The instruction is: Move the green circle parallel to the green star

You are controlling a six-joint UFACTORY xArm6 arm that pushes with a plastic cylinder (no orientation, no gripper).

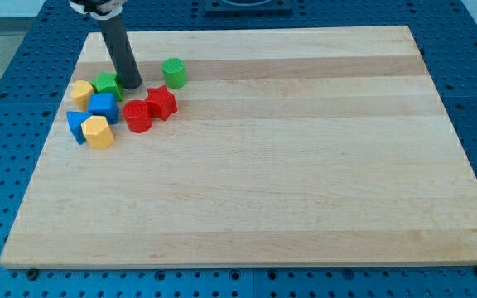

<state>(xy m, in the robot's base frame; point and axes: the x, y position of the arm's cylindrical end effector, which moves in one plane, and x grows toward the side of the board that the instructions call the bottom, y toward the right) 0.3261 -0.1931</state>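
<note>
The board is pale wood, laid up in long strips with a fine straight grain, smooth and matt with only a soft sheen. Under it the table looks like blue painted metal, drilled in a regular grid of small holes. The rod is dark, smooth and faintly glossy down to my tip. The green circle, green star, red star, red cylinder, blue cube and both yellow blocks look like solid-coloured plastic, smooth with a dull shine
</note>
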